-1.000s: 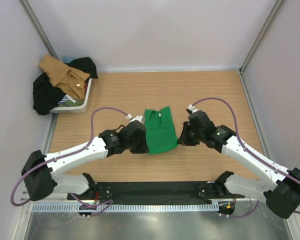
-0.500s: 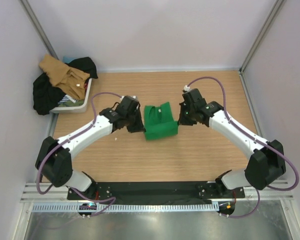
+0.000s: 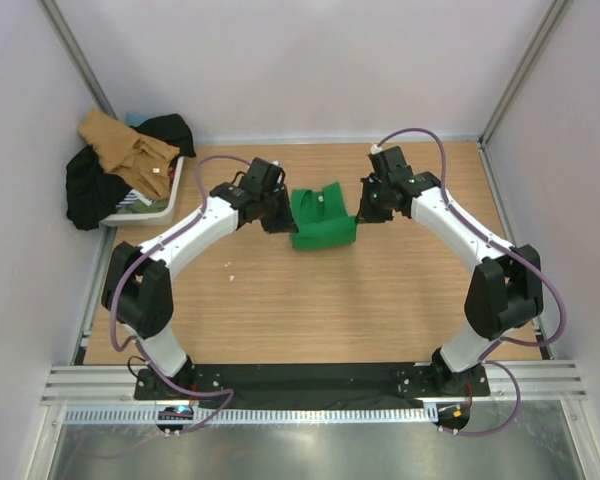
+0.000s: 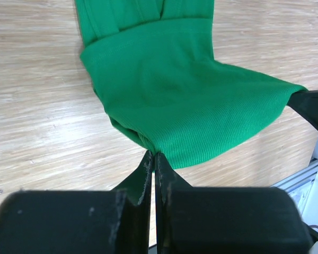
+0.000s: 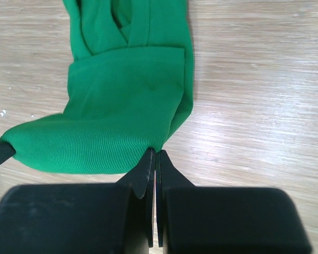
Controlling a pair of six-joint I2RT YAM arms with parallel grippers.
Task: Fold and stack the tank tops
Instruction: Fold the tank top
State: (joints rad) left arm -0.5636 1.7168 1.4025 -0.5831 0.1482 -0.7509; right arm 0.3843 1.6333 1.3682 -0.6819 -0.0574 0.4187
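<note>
While both arms reach far out over the table (image 3: pixel 280 310), the left gripper (image 4: pixel 152 154) is clamped tight, fingers pressed together on one corner of the green tank top (image 4: pixel 185 100). The right gripper (image 5: pixel 155 153) is just as firmly closed on the opposite corner, and the folded edge runs stretched between the two. Ahead of each gripper the cloth lies doubled over. The hem makes a straight line across it, and the straps show beyond that.

Bare wood opens up outside both grippers, left of the left one and right of the right one, and there's plenty more back toward the arm bases. Well off to the left gripper's outer side, the tan tank top (image 3: pixel 125 145) sits on a heap of dark clothes (image 3: pixel 88 190) in a bin (image 3: pixel 172 200) by the side wall.
</note>
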